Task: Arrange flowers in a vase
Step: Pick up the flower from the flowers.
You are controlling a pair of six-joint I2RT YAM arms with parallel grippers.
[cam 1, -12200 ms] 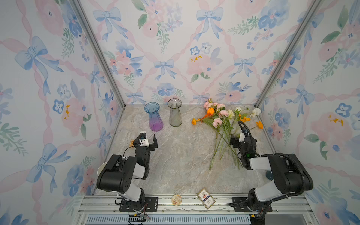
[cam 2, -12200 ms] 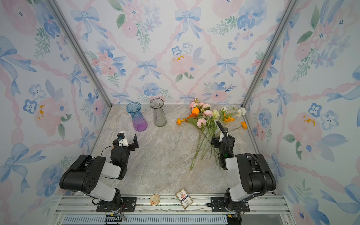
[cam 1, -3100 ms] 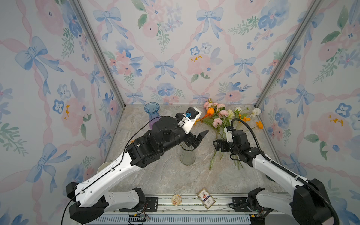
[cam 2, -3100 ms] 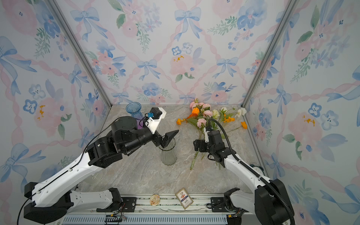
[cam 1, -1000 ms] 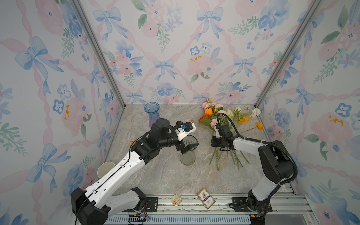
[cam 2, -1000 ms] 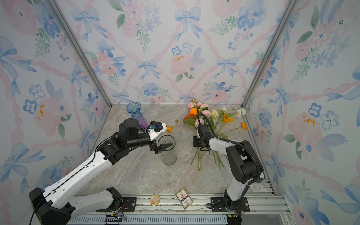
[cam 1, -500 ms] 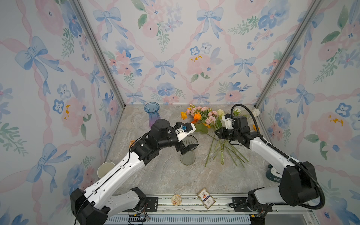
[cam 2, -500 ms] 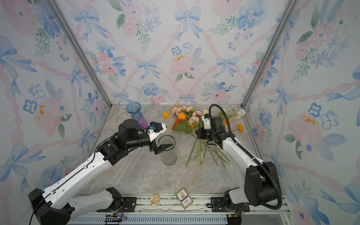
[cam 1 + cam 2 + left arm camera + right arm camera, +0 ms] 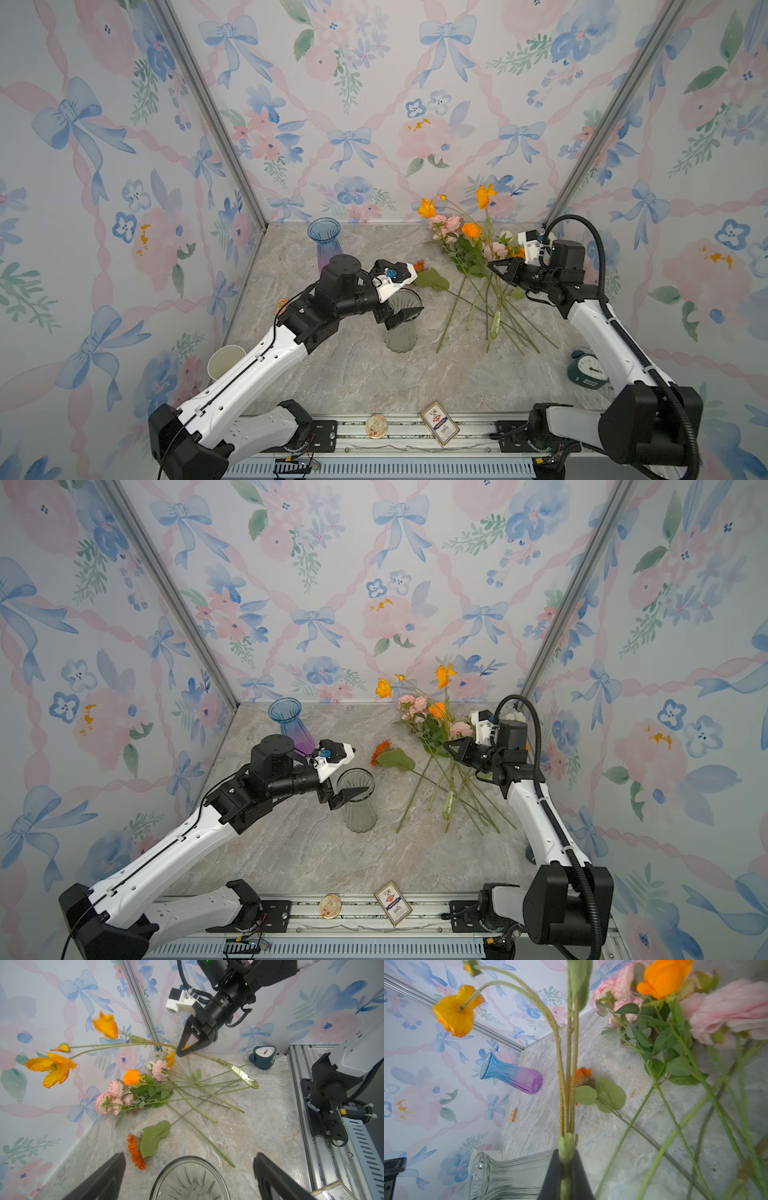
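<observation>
Flowers (image 9: 465,253): loose heap of long green stems on the right half of the tabletop (image 9: 332,374). Pink ruffled heads and an orange rose lie toward the back wall, and the stalks cross one another.
Poppy sprig (image 9: 566,1144): three thin fuzzy stalks joining into one thicker stalk. The orange heads are raised clear of the heap and the foot slants down toward the other stems. Whether it touches them I cannot tell.
Clear vase (image 9: 360,812): upright, empty, mid-tabletop, near the heap.
Blue-purple vase (image 9: 325,245): upright, back left, empty.
Right end effector (image 9: 184,1051): clamped tight on the poppy sprig, about where the stalks join.
Left end effector (image 9: 190,1156): spread to its widest, holding nothing, one finger either side of the clear vase's mouth. Contact with the glass is not clear.
Handling (judged): light and wiry. The stalks will likely flex and sway, with the heads pulling the sprig over. The petals are soft and easily crushed.
Hold (judged): the bare thick stalk, below leaves and heads. A thin round stalk may twist in the jaws.
Vase (judged): glass, breakable, apt to tip if a stalk levers on the rim.
</observation>
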